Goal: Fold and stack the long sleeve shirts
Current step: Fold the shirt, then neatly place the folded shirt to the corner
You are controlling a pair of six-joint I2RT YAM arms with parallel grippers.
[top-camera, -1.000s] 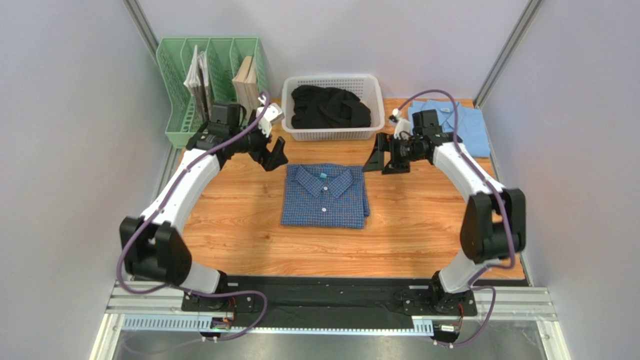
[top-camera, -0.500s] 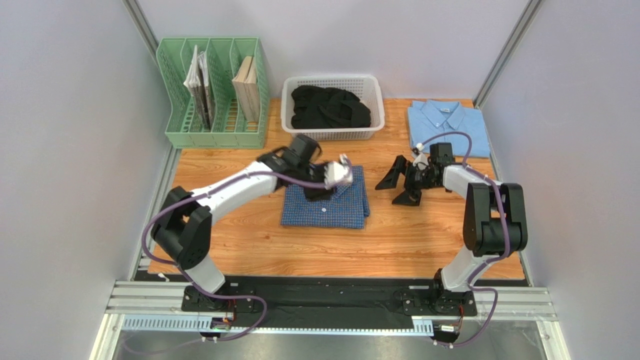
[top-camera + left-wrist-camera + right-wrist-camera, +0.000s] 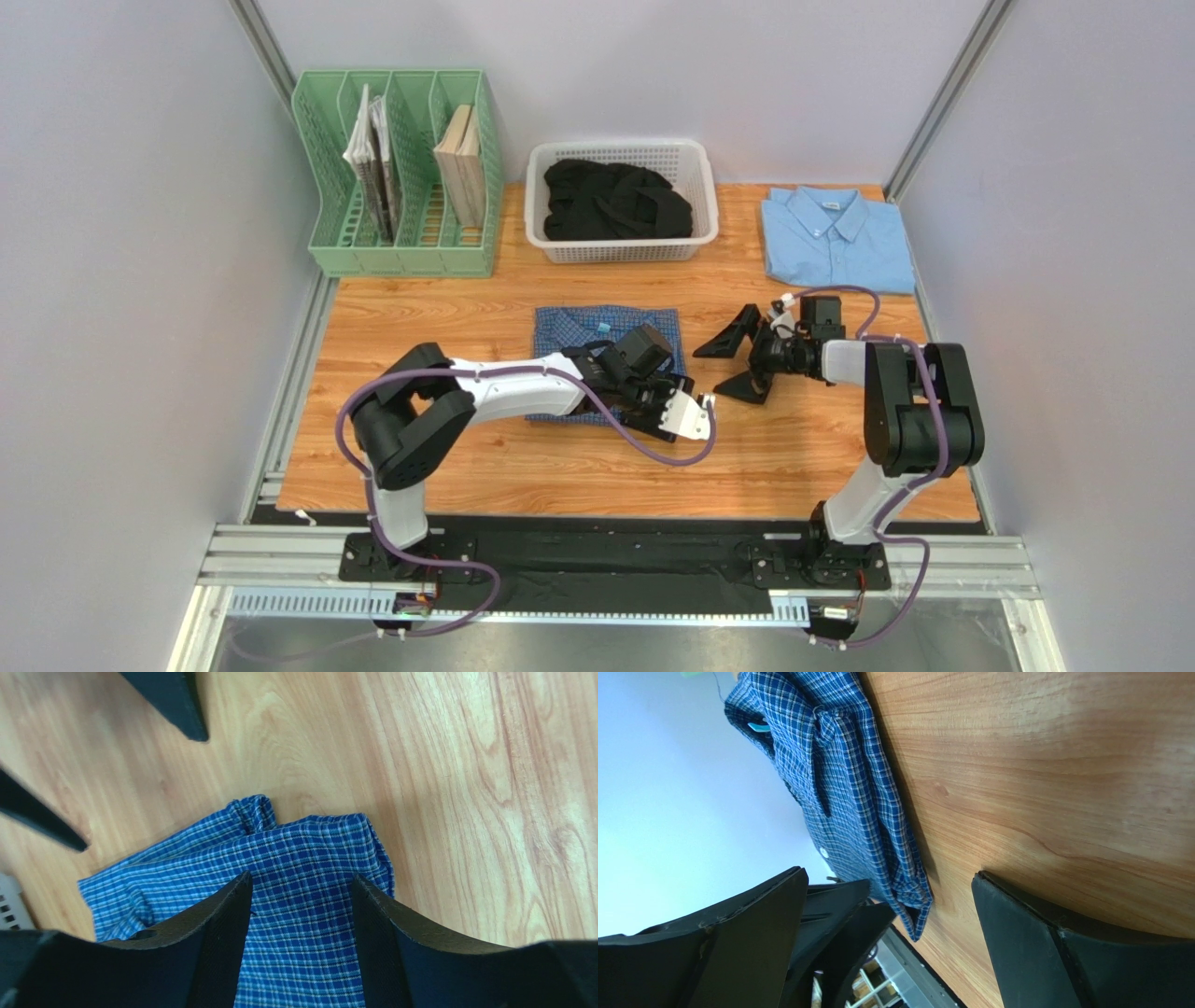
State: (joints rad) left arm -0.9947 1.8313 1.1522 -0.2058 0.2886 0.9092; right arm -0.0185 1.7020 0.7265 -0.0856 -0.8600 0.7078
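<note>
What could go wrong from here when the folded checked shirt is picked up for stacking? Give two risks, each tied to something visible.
1. The left gripper straddles only a bunched edge of the dark blue checked shirt. Lifting from there may pull the layers apart and undo the fold.
2. The right gripper, jaws wide open, lies low close beside the left one. The two could collide, or tug the cloth in opposite directions.

The dark blue checked shirt point(image 3: 564, 331) is laid folded at the centre; the light blue shirt point(image 3: 838, 238), folded, at 2 o'clock.
</note>
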